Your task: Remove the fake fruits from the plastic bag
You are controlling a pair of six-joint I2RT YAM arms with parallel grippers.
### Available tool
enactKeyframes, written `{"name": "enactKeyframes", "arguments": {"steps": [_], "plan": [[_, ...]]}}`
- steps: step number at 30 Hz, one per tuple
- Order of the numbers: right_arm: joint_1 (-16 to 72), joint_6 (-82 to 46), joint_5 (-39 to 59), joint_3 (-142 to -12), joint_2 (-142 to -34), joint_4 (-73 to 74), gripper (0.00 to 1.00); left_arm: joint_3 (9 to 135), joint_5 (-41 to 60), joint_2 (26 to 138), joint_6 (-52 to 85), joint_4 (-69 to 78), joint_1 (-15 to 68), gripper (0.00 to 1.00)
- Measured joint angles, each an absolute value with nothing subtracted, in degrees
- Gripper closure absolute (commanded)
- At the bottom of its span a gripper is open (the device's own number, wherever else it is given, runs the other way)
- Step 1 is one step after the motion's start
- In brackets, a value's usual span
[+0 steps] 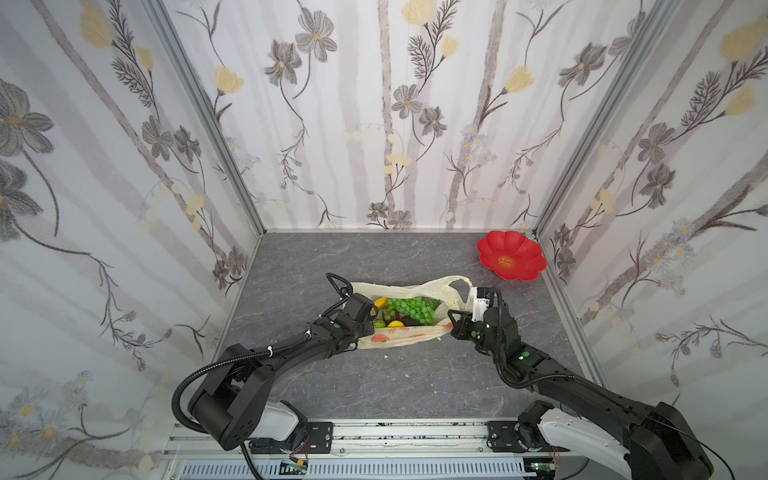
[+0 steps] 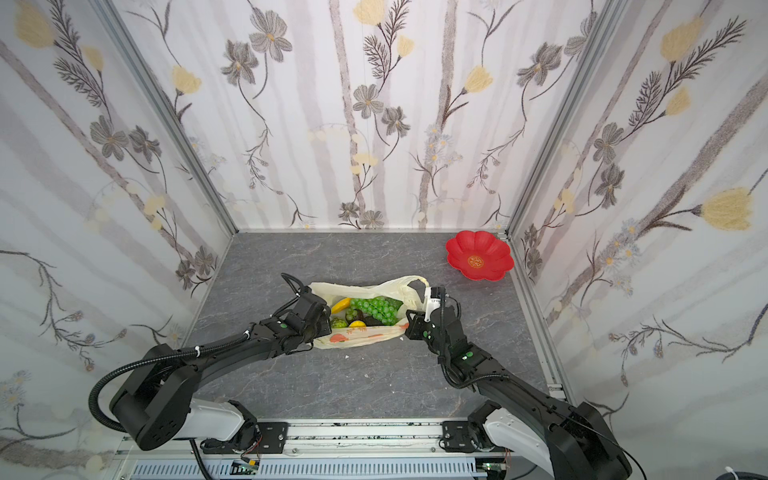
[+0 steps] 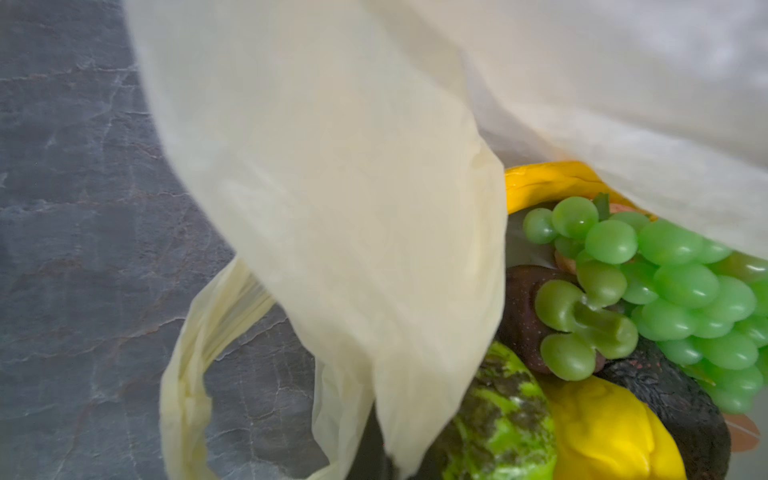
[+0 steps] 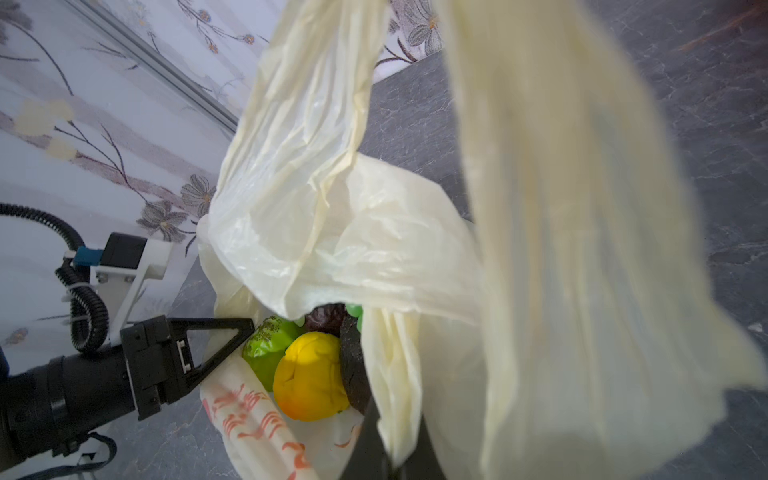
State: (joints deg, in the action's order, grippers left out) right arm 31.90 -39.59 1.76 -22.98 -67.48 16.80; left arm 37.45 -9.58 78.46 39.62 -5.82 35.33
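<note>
Fake fruits [image 1: 405, 309] heaped inside the open plastic bag [image 1: 399, 337], none out yet.
They look light, hard and slick; the grape bunch [image 3: 665, 291] on top offers a stem to pinch. Left claw [image 1: 370, 321] and right claw [image 1: 452, 322] are each closed on the bag's limp film at opposite ends.

fake fruits [image 1: 405, 309] in plastic bag [image 1: 409, 335], left gripper [image 1: 371, 322] at its left end, right gripper [image 1: 451, 322] at right, plate [image 1: 490, 249] behind

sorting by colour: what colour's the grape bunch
Green grape bunch; best in left wrist view.
</note>
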Motion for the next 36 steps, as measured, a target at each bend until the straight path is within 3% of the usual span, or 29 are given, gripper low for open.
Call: {"name": "enactKeyframes", "arguments": {"steps": [6, 8, 13, 16, 25, 31, 36], "plan": [[22.5, -46.8, 14.9, -22.2, -76.4, 21.4, 1.0, 25.7, -3.1, 67.3, 42.5, 4.5, 27.7, 1.0], [22.4, -47.5, 16.1, -23.1, -78.1, 21.6, 0.84, 24.8, -2.2, 65.9, 42.5, 5.3, 27.0, 1.0], [23.9, -45.6, 12.1, -26.0, -76.7, 17.0, 0.3, 24.7, -1.7, 65.0, 42.0, 6.6, 26.6, 1.0], [26.7, -40.8, 4.9, -29.2, -72.7, 9.8, 0.14, 24.7, -1.3, 64.6, 40.7, 6.7, 26.6, 1.0], [44.4, -22.3, -27.7, -42.9, -69.6, -12.1, 0.11, 25.6, -0.8, 64.6, 39.1, 6.8, 26.7, 1.0], [55.4, -13.8, -40.4, -49.5, -82.7, -14.7, 0.09, 26.3, -0.6, 64.9, 38.7, 6.9, 26.7, 1.0], [55.7, -9.1, -45.9, -53.1, -94.7, -14.7, 0.05, 26.3, -0.1, 64.4, 38.0, 7.0, 26.5, 1.0]]}}
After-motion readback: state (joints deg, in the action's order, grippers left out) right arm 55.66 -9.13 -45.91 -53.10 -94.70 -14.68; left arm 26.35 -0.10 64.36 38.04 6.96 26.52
